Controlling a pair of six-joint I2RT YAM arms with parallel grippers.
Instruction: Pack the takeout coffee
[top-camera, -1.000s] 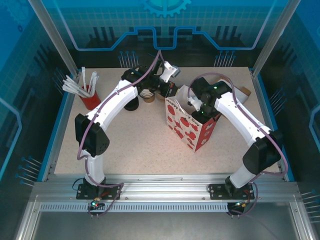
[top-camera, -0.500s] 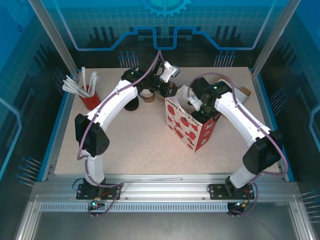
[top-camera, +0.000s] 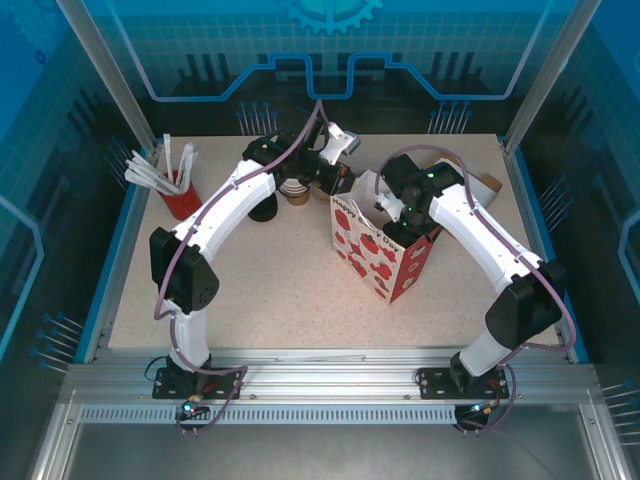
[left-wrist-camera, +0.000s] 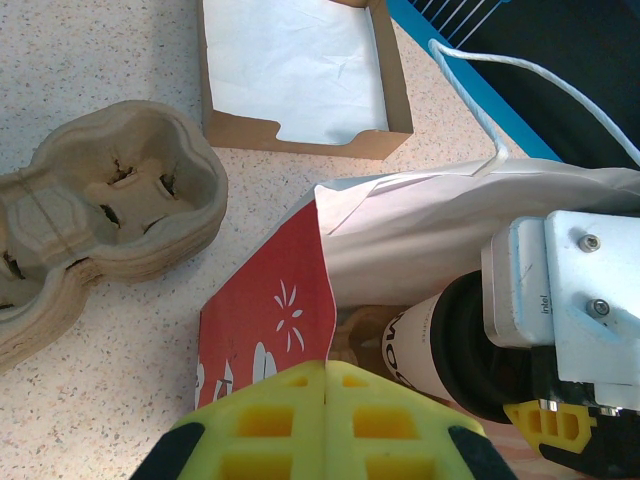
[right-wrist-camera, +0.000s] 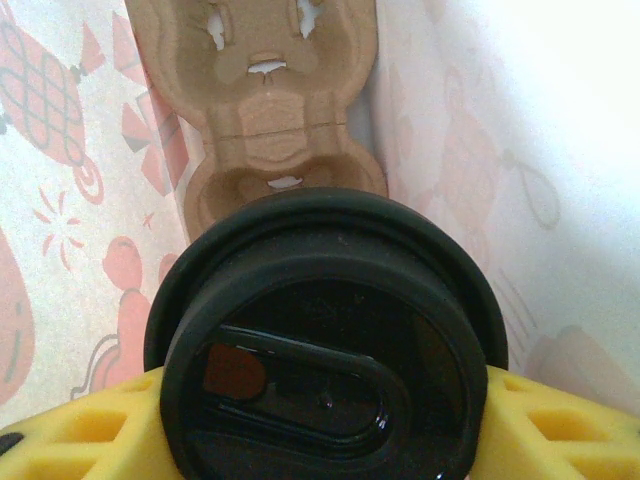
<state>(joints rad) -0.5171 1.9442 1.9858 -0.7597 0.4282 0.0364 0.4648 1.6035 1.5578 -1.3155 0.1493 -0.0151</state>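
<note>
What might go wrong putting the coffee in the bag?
The black-lidded white paper cup, gripped by the right hand, hangs above the brown pulp carrier inside the red-and-white paper bag. Missing a pocket, it may tip and spill. If the left hand lets the rim go, the bag could fold in.

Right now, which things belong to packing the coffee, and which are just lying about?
In the job: coffee cup; bag; cup tray at the bag's bottom.
Lying about: stack of cup trays; cardboard box; red holder of straws.
</note>
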